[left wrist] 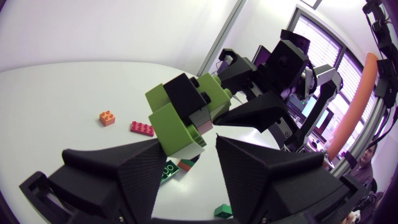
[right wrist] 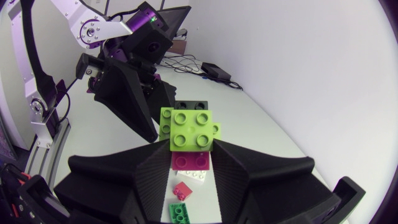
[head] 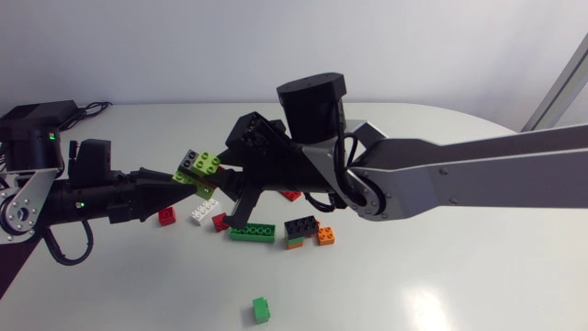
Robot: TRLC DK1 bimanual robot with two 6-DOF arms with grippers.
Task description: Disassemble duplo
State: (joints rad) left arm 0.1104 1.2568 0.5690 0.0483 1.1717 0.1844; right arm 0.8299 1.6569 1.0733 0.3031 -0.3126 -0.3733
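Head view: duplo stack between fingers

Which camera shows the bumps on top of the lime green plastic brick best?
The right wrist view: the lime green plastic brick is close up, its round bumps facing the camera. The left wrist view shows only its smooth side, with a black plastic brick stuck on. The head view shows it tiny.

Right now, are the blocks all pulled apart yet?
Not yet. A red brick, white brick, green brick and orange brick lie loose. My left fingers and right fingers both clamp the lime-and-black clump. That clump and a black-on-orange pair are left to split.
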